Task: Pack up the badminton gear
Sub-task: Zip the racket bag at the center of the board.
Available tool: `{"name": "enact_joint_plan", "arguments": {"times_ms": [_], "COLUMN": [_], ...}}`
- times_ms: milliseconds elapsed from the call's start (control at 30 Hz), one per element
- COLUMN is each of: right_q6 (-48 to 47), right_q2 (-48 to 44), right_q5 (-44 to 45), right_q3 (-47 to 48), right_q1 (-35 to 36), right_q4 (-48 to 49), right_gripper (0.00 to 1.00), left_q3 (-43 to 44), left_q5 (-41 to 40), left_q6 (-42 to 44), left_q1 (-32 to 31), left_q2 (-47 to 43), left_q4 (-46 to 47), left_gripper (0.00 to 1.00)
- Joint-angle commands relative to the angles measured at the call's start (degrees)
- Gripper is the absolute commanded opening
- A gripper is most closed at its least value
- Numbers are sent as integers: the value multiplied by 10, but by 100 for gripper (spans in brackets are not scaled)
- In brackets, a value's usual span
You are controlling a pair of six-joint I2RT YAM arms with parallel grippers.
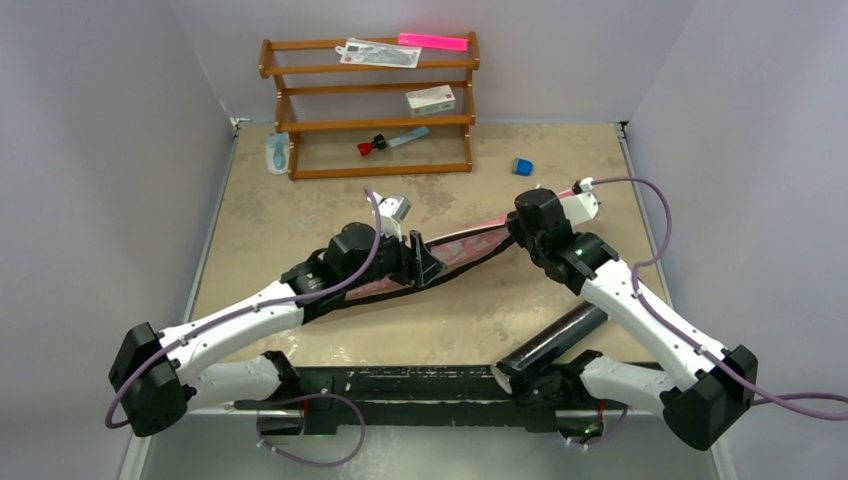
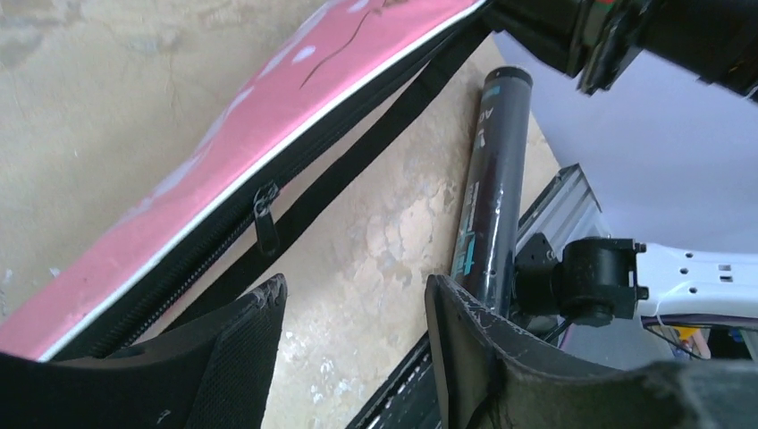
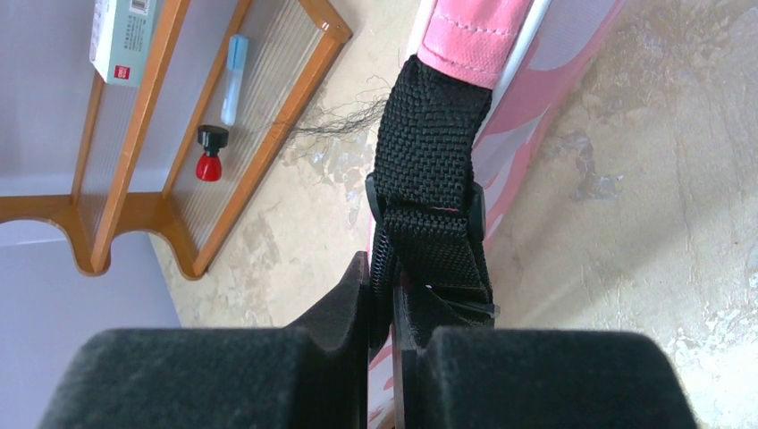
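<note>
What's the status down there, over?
Right gripper shut on end of pink bag. Left gripper open by zipper pull. Black tube on table, outside bag.

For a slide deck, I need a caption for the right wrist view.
Right end effector clamped on the pink racket bag at its black strap, wooden rack beyond.

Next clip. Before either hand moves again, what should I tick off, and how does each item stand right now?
1. Right hand clamped on the pink bag at its strap end: ok.
2. Left hand open, nothing between its fingers: ok.
3. Zipper pull visible and unobstructed ahead of the left hand: ok.
4. Zipper pull gripped: not ok, untouched.
5. Black tube packed: not ok, it lies on the table outside the bag.
6. Rackets inside the bag: cannot tell.
</note>
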Motion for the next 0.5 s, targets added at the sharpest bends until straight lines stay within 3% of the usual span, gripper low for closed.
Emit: {"name": "enact_joint_plan", "arguments": {"times_ms": [0, 467], "right_q6": [4, 3], "right_q2": [-4, -20], "right_q5": [7, 1], "right_q3": [4, -3], "right_q1": [0, 0], "right_q4": [39, 40], "right_gripper": [0, 0], "left_q3": [-24, -46], "left_q5": [24, 76], "left_q6": [-38, -64], "left_q1": [2, 51], "left_q2": [3, 48], "left_q4": [33, 124], "left_gripper": [56, 55]}}
